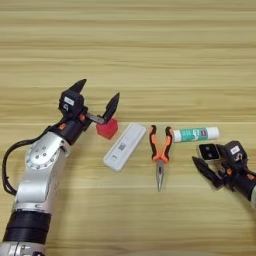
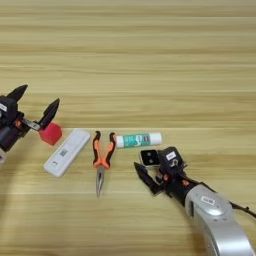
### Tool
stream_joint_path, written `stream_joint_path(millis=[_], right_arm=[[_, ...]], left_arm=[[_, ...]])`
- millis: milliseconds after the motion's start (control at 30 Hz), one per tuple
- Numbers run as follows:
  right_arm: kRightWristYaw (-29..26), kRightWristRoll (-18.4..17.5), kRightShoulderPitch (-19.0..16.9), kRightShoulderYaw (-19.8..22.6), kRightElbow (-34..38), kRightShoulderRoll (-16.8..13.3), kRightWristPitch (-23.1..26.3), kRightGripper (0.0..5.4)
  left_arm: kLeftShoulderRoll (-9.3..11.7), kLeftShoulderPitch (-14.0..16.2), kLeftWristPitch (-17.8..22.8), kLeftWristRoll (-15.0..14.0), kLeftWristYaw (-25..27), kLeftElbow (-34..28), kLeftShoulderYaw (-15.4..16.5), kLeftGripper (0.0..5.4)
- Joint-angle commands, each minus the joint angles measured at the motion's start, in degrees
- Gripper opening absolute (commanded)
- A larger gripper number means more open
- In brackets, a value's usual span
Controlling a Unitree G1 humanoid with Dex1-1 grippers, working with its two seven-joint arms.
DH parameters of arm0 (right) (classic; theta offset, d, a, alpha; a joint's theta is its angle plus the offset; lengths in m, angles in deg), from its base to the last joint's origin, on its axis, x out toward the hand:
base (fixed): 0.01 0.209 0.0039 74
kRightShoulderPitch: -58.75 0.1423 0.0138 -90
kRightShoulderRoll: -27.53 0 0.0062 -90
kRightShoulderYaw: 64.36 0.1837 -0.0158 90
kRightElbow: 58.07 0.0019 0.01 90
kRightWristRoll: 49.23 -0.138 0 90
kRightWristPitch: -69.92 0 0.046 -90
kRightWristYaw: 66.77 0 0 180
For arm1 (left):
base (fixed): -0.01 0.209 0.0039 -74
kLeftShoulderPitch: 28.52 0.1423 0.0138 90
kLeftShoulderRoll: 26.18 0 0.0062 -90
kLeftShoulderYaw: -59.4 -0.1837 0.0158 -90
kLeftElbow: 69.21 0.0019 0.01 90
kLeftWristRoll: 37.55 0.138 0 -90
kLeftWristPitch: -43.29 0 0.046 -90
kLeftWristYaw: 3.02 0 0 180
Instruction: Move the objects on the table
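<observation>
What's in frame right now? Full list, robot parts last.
table: 1, light wood planks, fills the view
red cube: 1, red, left end of the row
white flat device: 1, white, right of the cube, angled
pliers: 1, orange handles, centre, tip pointing toward the robot
tube: 1, green-white, right of the pliers, lying flat
square block: 1, black top, just below the tube
left gripper: black fingers open, at the cube
right gripper: black, at the square block
</observation>
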Motion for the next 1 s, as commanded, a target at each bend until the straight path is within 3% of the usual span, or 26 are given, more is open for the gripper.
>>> stream_joint_path(millis=[33,1000], right_arm=[[-0.01,0.75,-0.01,-0.22,-0.92,-0.1,0.6,3.14],[-1.04,0.26,0.81,0.34,0.55,-0.9,0.4,2.95]], left_arm=[[0.22,-0.38,-0.15,-0.14,0.26,-0.44,0.19,5.4],[0.04,-0.85,-0.3,0.12,0.17,0.06,0.09,5.4]])
